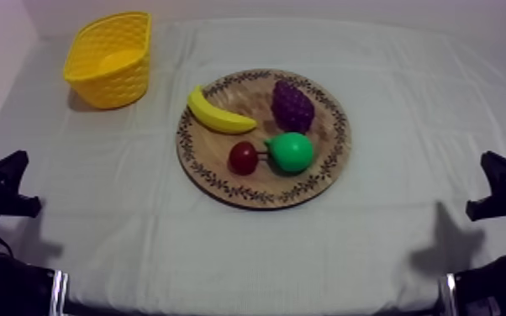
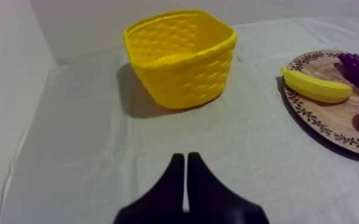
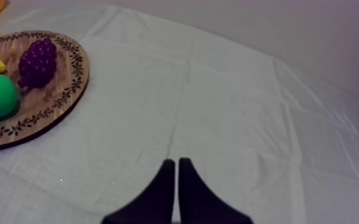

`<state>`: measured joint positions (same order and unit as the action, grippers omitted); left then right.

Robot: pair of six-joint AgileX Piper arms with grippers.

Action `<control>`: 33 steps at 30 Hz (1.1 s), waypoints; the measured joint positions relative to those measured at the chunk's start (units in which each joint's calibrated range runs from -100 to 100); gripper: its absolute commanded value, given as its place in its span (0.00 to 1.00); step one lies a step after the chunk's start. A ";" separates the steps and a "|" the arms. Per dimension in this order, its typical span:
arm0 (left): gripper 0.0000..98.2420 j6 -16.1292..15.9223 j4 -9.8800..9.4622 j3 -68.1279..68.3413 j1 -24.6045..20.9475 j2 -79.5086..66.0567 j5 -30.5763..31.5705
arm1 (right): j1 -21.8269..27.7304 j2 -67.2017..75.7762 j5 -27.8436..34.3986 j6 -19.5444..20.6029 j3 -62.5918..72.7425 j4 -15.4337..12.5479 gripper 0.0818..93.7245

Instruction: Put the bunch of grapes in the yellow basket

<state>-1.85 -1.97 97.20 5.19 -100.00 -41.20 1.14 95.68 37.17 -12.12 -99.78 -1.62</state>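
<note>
Both arms are resting low at the near corners of the table [image 1: 391,244], jaws together on each. The left gripper [image 2: 185,156] is facing the yellow basket [image 2: 182,71] at the far left corner, and the right gripper [image 3: 176,161] is lying level. The bunch of grapes [image 1: 293,105] is lying at the far edge of the wooden board [image 1: 339,134].

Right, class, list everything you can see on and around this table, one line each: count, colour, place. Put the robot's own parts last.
cloth: one, grey-white, covering the table
yellow basket: one, yellow, far left of the table, apart from the board
wooden board: one, brown with a patterned rim, middle of the table
banana: one, yellow, on the board's side nearest the basket
bunch of grapes: one, purple, on the board's far side
pear: one, green, on the board, in front of the grapes
small red fruit: one, red, on the board, beside the pear
left gripper: one, black, low at the table's left, jaws together
right gripper: one, black, low at the table's right, jaws together
</note>
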 measured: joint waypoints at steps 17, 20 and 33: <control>0.00 5.14 -0.12 2.44 -1.16 0.00 7.69 | 0.00 0.00 0.00 -0.03 0.00 0.00 0.00; 0.00 5.06 -0.12 2.44 -1.28 0.00 7.69 | 0.00 0.00 0.00 -0.03 0.00 0.00 0.00; 0.00 6.24 0.03 0.18 -1.10 4.97 11.04 | 0.00 0.00 0.01 -0.03 0.00 0.00 0.00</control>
<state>4.39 -1.94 97.38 4.09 -95.03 -30.16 1.14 95.68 37.19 -12.15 -99.78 -1.62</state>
